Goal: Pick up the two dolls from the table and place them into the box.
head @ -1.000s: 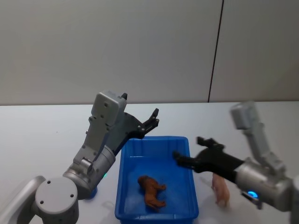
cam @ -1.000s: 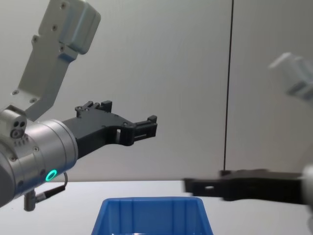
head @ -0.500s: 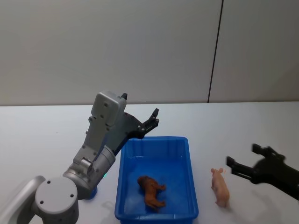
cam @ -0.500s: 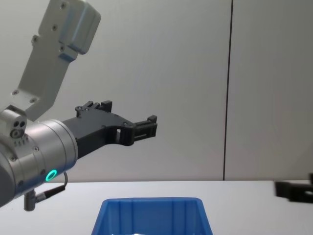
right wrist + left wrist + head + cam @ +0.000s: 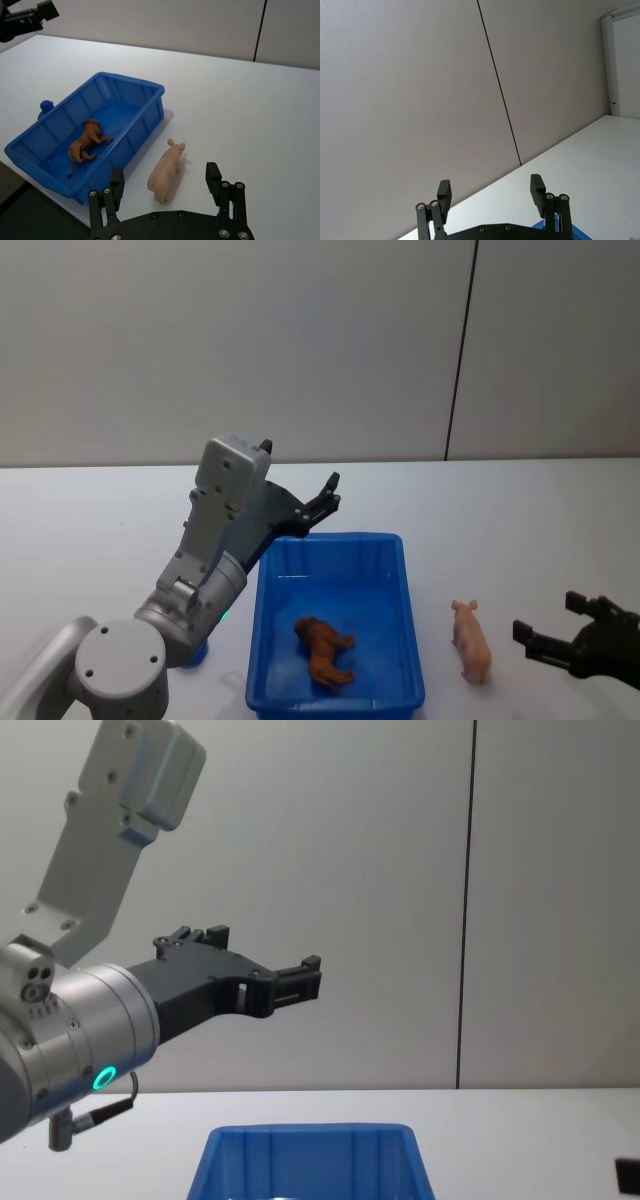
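Pale table (image 5: 520,530): brown doll (image 5: 323,647) in blue box (image 5: 335,537), pink doll (image 5: 471,642) beside, right gripper (image 5: 548,618) near it, left gripper (image 5: 328,492) raised, fingers (image 5: 213,175) wide.

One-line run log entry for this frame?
brown furry lion doll: in blue ribbed plastic box | pink pig doll: on white table | right gripper: open beside pig | left gripper: open, aloft

the left arm (image 5: 205,560) rises from the front left of the surface (image 5: 90,510), elbow bent, with its grey wrist block held high. a green ring (image 5: 103,1077) glows on its forearm. the black left gripper (image 5: 328,495) is up in the air and points toward the far edge, fingers (image 5: 444,192) spread apart. the right gripper (image 5: 553,622) hangs low by the front right corner, fingers (image 5: 213,176) parted wide.
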Action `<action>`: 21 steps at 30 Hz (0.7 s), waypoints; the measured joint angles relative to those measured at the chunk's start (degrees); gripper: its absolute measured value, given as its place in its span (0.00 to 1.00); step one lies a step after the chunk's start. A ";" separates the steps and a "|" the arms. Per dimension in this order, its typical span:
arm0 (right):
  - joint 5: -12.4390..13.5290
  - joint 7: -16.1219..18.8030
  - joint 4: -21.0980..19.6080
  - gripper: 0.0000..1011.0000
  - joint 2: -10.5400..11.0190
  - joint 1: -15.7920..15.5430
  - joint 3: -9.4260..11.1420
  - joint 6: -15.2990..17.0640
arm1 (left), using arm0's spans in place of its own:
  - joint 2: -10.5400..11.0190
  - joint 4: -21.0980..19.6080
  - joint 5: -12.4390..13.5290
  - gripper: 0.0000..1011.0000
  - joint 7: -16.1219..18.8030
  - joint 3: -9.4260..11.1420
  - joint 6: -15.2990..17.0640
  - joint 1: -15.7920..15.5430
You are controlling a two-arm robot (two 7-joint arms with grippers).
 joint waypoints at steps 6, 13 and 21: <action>-0.70 0.08 1.43 0.99 -0.54 0.65 -0.96 1.02 | 0.00 0.00 0.00 0.99 0.00 0.00 0.00 0.00; -2.62 -0.93 3.88 0.99 -2.34 2.28 -2.63 1.41 | 0.00 0.00 0.00 0.99 0.00 0.00 0.00 0.00; -5.61 -2.63 7.01 0.99 -4.84 4.48 -4.68 1.15 | 0.00 0.00 0.00 0.99 0.00 0.00 0.00 0.00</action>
